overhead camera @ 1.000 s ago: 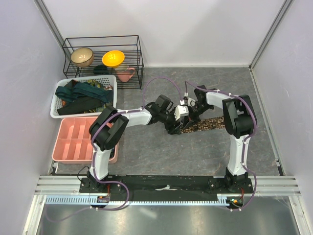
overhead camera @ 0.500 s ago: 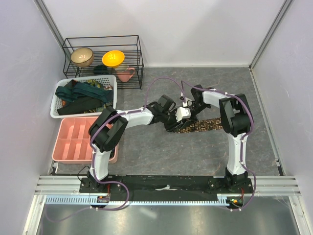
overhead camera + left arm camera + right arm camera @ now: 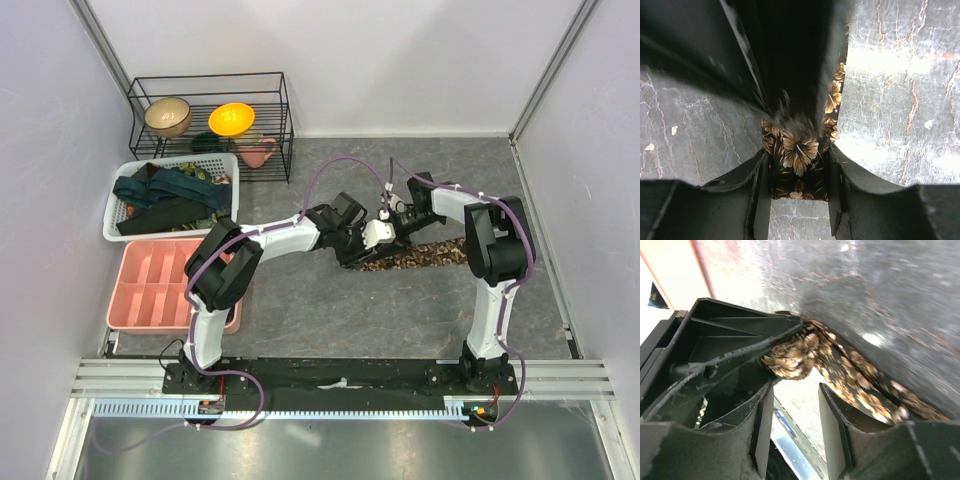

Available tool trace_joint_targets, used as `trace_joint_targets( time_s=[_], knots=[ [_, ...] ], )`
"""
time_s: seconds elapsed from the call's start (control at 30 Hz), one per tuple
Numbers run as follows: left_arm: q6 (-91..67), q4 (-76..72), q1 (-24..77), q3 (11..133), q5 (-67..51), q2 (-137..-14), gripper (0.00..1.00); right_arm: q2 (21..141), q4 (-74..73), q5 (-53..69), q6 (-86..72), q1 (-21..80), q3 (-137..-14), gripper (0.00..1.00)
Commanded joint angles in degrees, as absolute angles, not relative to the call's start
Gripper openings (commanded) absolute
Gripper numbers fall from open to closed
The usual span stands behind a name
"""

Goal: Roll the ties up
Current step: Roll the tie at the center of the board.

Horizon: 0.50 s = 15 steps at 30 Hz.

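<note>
**Speckled tie [image 3: 425, 255]: first curl starting**

Top: flat, centre toward 3 o'clock; left gripper [image 3: 352, 248], right gripper [image 3: 384, 232] at its 9 o'clock end. Left wrist: fingers [image 3: 759, 192] pinch that end. Right wrist: fingers [image 3: 762, 427] spread, empty; next, likely roll the pinched end over

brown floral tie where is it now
Top view: the brown floral tie lies right of centre on the table, its left end in the left gripper.
</note>
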<state>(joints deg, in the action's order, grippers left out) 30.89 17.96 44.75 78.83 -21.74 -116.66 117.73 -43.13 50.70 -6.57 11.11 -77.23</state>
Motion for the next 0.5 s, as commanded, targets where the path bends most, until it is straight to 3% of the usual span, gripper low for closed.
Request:
trace_joint_targets(
  time_s=[0.0,0.27,0.37,0.4,0.43,0.47],
  knots=[
    [32.9,24.4,44.6,78.8,-18.2,-119.4,0.26,116.8,-34.6,56.0,-12.4,12.6,-75.7,0.49],
    [33.3,24.4,44.7,79.2,-19.1,-119.9,0.28,119.9,-28.5,53.2,-15.5,14.0,-74.3,0.47],
    [33.2,24.4,44.7,79.5,-19.2,-120.0,0.29,120.2,-28.6,51.4,-14.6,14.1,-73.4,0.2],
    [33.1,24.4,44.7,79.6,-19.2,-120.0,0.31,120.7,-30.4,50.8,-13.4,14.0,-73.4,0.17],
    [33.1,24.4,44.7,79.7,-19.3,-119.9,0.33,120.8,-31.9,49.8,-12.1,14.0,-73.8,0.14],
    [32.8,24.4,44.6,80.0,-19.3,-119.9,0.39,120.9,-33.2,47.8,-10.0,13.9,-74.1,0.02]
  ],
)
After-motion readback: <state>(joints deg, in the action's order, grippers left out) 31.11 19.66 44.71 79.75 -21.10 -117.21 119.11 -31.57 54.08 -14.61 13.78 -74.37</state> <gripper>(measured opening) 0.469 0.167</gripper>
